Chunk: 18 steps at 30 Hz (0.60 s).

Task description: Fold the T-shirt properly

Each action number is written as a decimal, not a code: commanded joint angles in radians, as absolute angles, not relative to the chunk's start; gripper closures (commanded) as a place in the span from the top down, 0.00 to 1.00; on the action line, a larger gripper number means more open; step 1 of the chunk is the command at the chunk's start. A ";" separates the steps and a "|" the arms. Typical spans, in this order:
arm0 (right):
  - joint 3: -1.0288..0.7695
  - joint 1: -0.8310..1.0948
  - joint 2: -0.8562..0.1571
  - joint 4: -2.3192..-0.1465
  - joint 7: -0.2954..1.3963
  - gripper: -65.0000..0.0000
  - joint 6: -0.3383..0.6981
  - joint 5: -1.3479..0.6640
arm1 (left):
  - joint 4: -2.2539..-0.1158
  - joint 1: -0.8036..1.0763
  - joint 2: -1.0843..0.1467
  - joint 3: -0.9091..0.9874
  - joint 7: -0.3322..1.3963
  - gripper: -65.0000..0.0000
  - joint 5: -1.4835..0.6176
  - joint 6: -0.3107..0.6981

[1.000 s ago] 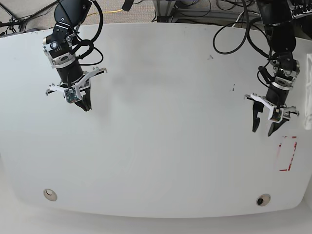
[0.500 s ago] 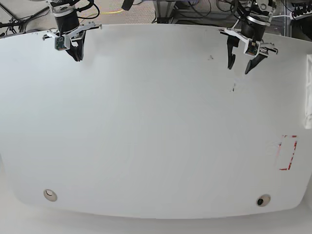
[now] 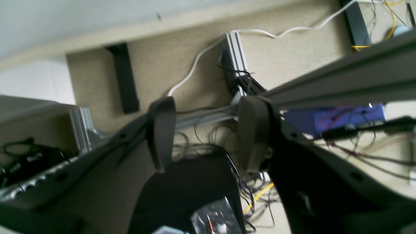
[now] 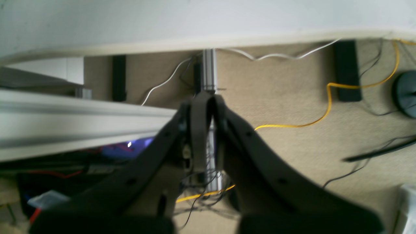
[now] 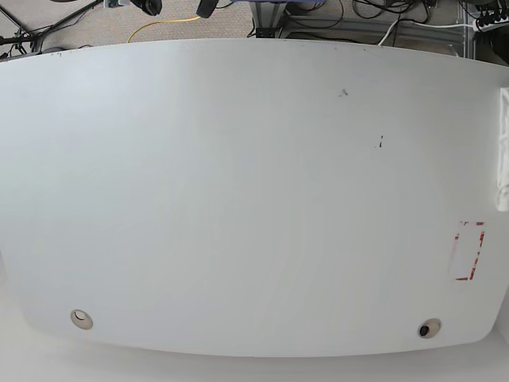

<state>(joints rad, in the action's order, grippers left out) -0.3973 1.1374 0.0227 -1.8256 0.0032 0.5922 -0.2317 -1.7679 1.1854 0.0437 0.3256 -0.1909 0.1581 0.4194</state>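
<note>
Base view shows the white table (image 5: 238,199) and the right gripper's tip; wrist cameras reveal left gripper (image 3: 208,136) parted and empty, right gripper (image 4: 208,130) closed on nothing, above carpet (image 4: 292,97).

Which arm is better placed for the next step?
Left, probably: left fingers stand open, right fingers are shut, and the white strip at the table edge, possibly cloth, lies on the left arm's side. Of the arms, only the right gripper's tip shows in the base view.
</note>
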 commanded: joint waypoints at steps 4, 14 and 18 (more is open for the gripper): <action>-0.317 1.150 0.018 -1.618 -0.004 0.04 0.611 -0.140 | -1.518 1.144 0.016 0.326 -0.202 0.44 0.151 0.417; -0.257 0.851 -0.016 -0.998 -0.150 0.04 0.591 -0.084 | -0.881 0.771 -0.090 0.323 -0.202 0.45 0.163 0.417; -0.252 0.743 -0.019 -0.863 -0.151 0.04 0.521 -0.044 | -0.633 0.618 -0.145 0.257 -0.202 0.45 0.174 0.415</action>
<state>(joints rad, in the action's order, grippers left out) -0.2554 0.7387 -0.0174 -0.8940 -0.1383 0.5262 -0.0513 -0.7078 0.6266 -0.1200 0.2802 -0.1871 0.1699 0.4088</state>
